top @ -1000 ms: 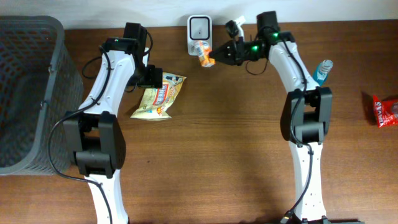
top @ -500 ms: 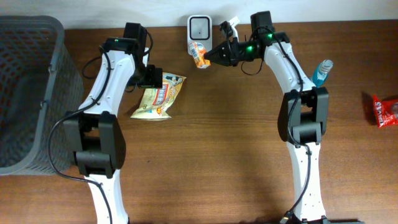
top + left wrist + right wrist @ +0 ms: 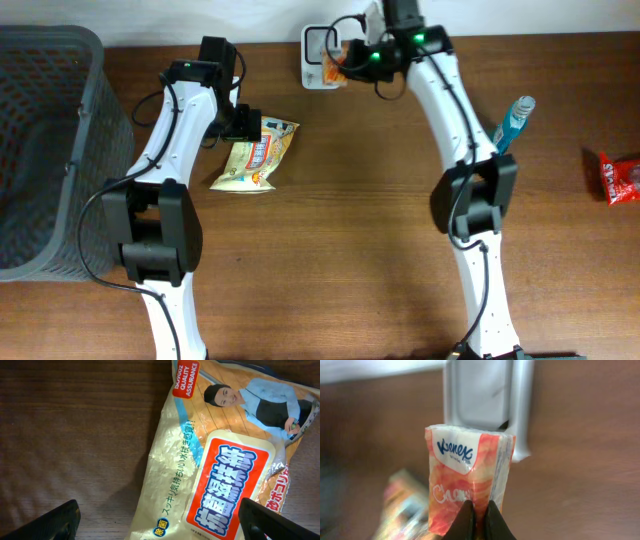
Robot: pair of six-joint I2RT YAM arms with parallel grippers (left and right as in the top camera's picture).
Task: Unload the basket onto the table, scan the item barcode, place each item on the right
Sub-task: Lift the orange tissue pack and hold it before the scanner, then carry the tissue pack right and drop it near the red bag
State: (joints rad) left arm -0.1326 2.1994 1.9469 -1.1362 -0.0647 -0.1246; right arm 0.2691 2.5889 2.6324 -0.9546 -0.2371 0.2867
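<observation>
Basket: in the overhead view you find a dark grey mesh basket (image 3: 50,150) filling the upper left of the frame. Its inside shows only dark mesh from this angle.
Task item: a small tissue pack (image 3: 467,475), orange and white, with a blue Kleenex wordmark on the white band at its top. Its wrapper is glossy and its side seam faces right.
Item position: in the right wrist view you see the pack upright at centre frame, directly in front of the scanner (image 3: 520,405). From overhead it sits at top centre (image 3: 333,70), overlapping the scanner's right edge. You cannot tell whether the two touch.
Scanner: a white upright unit (image 3: 312,50) at the top centre of the wooden table (image 3: 350,250).
Right gripper: its fingers (image 3: 479,520) are pinched narrowly on the bottom edge of the tissue pack.
Left gripper: spread wide (image 3: 160,520), holding nothing, with its tips at the lower corners of the left wrist view above a pack of cleaning wipes.
Cleaning-wipes pack: yellow with a red label, lying flat left of centre in the overhead view.
Other items: a blue bottle (image 3: 515,120) is at upper right and a red packet (image 3: 622,177) is at the right edge.
</observation>
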